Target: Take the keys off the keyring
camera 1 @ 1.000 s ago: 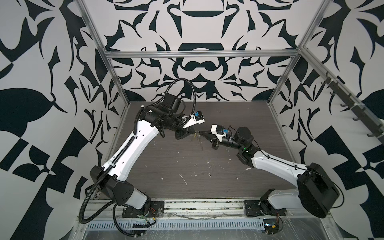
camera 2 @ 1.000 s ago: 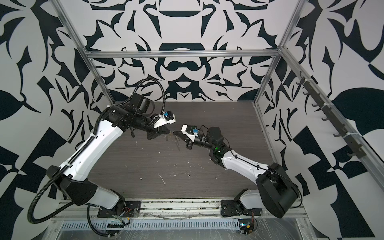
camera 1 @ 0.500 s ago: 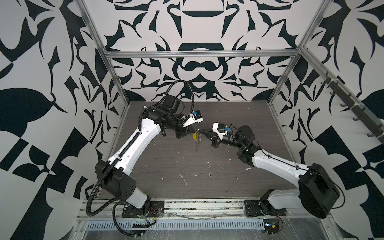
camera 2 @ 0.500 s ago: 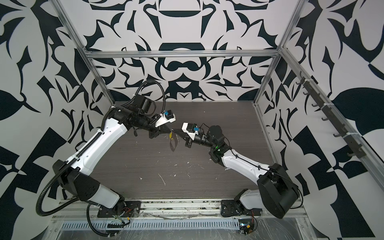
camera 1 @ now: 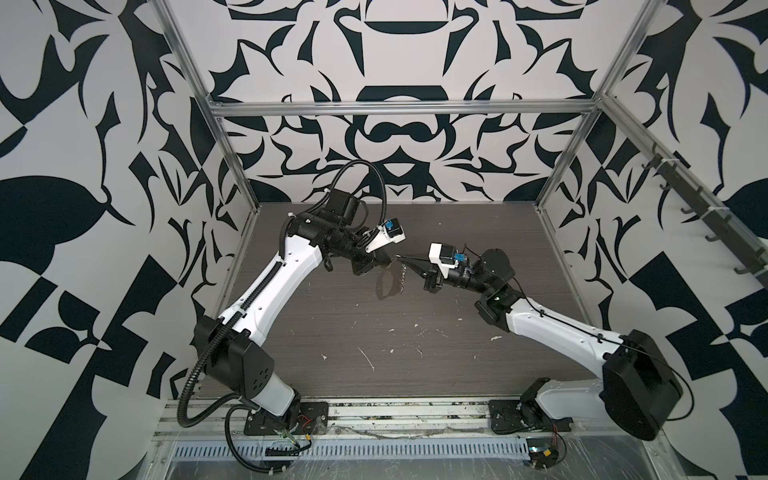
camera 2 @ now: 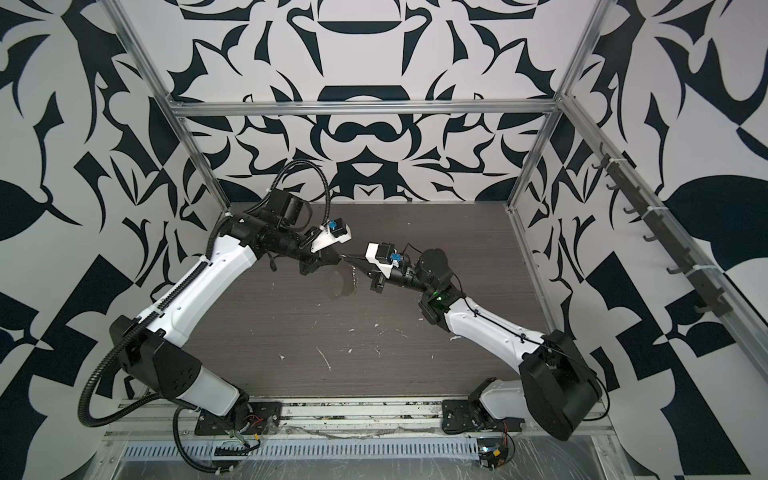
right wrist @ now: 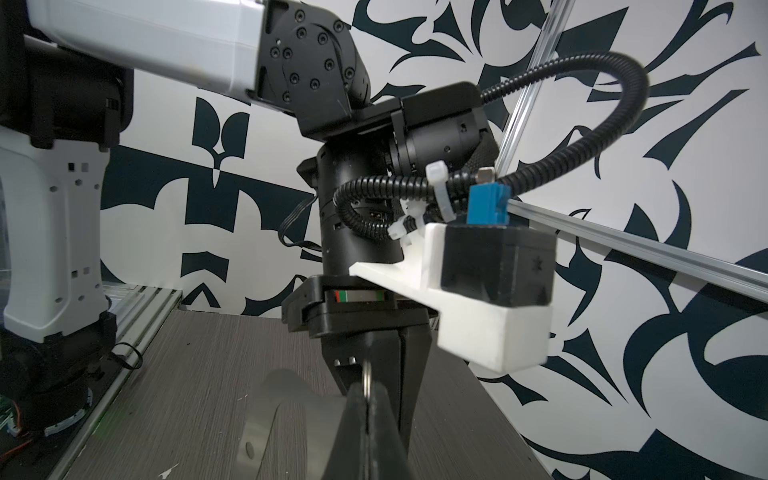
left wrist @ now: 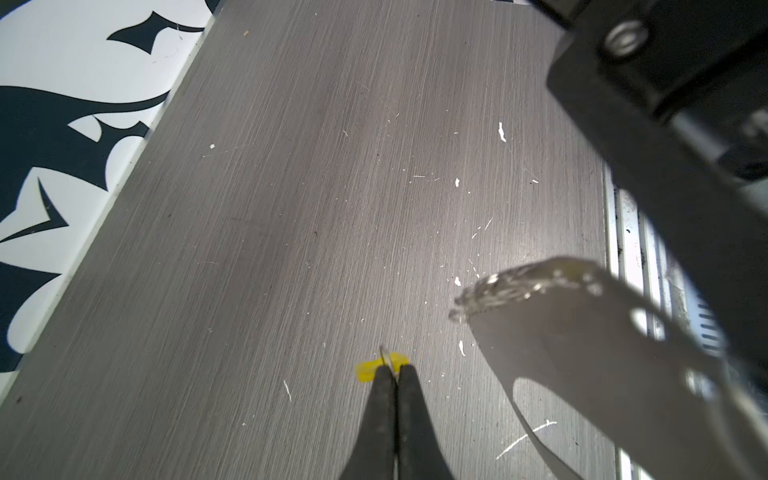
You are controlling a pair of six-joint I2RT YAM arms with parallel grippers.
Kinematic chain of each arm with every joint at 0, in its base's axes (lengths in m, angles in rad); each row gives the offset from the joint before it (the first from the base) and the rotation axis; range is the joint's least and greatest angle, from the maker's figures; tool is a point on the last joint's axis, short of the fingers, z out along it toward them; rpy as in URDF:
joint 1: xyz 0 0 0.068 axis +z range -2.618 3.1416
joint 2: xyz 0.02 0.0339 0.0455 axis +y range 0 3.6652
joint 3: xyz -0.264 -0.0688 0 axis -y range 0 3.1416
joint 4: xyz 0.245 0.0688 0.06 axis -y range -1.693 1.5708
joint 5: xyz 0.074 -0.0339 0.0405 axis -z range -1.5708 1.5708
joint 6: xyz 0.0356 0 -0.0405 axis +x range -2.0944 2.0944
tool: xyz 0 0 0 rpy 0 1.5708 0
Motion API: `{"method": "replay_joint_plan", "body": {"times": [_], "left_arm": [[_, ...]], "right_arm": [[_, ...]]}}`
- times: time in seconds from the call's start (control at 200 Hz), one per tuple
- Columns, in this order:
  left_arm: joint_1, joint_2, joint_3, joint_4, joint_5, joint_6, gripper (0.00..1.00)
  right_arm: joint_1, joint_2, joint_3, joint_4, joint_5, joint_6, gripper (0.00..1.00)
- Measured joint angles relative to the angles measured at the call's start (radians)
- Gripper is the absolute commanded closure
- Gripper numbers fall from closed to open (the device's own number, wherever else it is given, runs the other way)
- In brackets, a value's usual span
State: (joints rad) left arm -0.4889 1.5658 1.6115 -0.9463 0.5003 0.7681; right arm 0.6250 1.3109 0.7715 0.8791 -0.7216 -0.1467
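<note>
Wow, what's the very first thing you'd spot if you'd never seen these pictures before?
Probably the wild black-and-white swirly walls wrapping round the whole booth. Next, the white left arm and right arm meeting nose to nose above the dark table, with the keyring dangling from the shut right tool. In the left wrist view, a bright yellow bit of the keys peeks from the shut left tool.

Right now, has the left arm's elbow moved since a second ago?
Yes. In both top views the left arm's elbow has swung inward, away from the left wall and nearer its base plate.
</note>
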Motion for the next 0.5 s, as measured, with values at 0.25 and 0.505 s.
{"method": "replay_joint_plan", "body": {"times": [0.25,0.505], "left_arm": [[0.018,0.0,-0.024,0.064,-0.108,-0.02,1.0],[0.03,0.0,-0.053,0.151,-0.235,-0.105,1.0]], "right_arm": [[-0.035,-0.013,-0.007,-0.002,0.008,-0.022,1.0],[-0.095,-0.031,-0.075,-0.079,0.081,-0.093,1.0]]}}
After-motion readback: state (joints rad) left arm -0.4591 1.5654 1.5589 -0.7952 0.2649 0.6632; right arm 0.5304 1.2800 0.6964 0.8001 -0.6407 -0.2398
